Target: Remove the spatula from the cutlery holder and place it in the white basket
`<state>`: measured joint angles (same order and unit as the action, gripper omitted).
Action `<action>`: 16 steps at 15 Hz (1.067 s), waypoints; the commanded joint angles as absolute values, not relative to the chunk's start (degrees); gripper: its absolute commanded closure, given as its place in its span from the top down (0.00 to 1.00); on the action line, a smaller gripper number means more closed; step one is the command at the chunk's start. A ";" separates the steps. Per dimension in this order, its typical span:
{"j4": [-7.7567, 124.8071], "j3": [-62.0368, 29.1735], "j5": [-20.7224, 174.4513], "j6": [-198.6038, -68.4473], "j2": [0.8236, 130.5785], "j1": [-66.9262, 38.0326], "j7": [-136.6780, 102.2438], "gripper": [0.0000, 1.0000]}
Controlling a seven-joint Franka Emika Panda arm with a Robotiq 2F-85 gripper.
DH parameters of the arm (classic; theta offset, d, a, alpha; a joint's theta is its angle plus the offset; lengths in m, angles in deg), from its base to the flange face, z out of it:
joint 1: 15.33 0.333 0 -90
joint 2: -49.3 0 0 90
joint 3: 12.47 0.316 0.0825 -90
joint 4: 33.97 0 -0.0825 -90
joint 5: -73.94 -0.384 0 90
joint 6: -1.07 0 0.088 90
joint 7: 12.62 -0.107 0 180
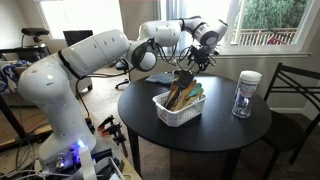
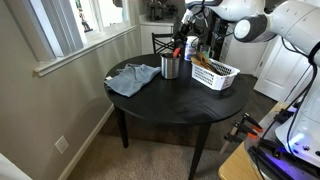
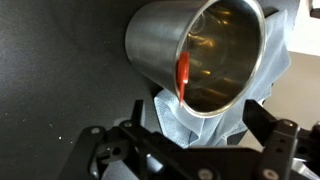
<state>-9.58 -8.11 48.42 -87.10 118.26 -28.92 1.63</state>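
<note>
The cutlery holder is a shiny steel cup [image 3: 200, 50], seen from above in the wrist view. A red spatula [image 3: 183, 70] stands inside it and leans on the near rim. In an exterior view the cup [image 2: 170, 67] stands on the round black table with the red spatula [image 2: 180, 50] sticking out of it. My gripper [image 3: 195, 130] is open, its two fingers either side of the cup's near rim, touching nothing. It hovers just above the holder in both exterior views [image 2: 186, 38] [image 1: 200, 60]. The white basket [image 1: 170, 115] [image 2: 228, 76] sits beside the cup and holds wooden utensils.
A crumpled blue cloth [image 3: 200, 125] [image 2: 133, 78] lies beside the cup. A clear jar with a white lid [image 1: 245, 95] stands at the table edge. A chair [image 1: 295, 90] stands beside the table, and a window wall is behind.
</note>
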 commanded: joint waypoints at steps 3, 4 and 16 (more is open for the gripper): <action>-8.37 -6.96 47.42 -87.62 118.44 -28.97 -1.52 0.60; -8.39 -6.79 47.44 -87.56 118.48 -29.01 -1.63 0.54; -8.81 -6.26 47.39 -83.84 115.41 -29.66 -3.04 0.00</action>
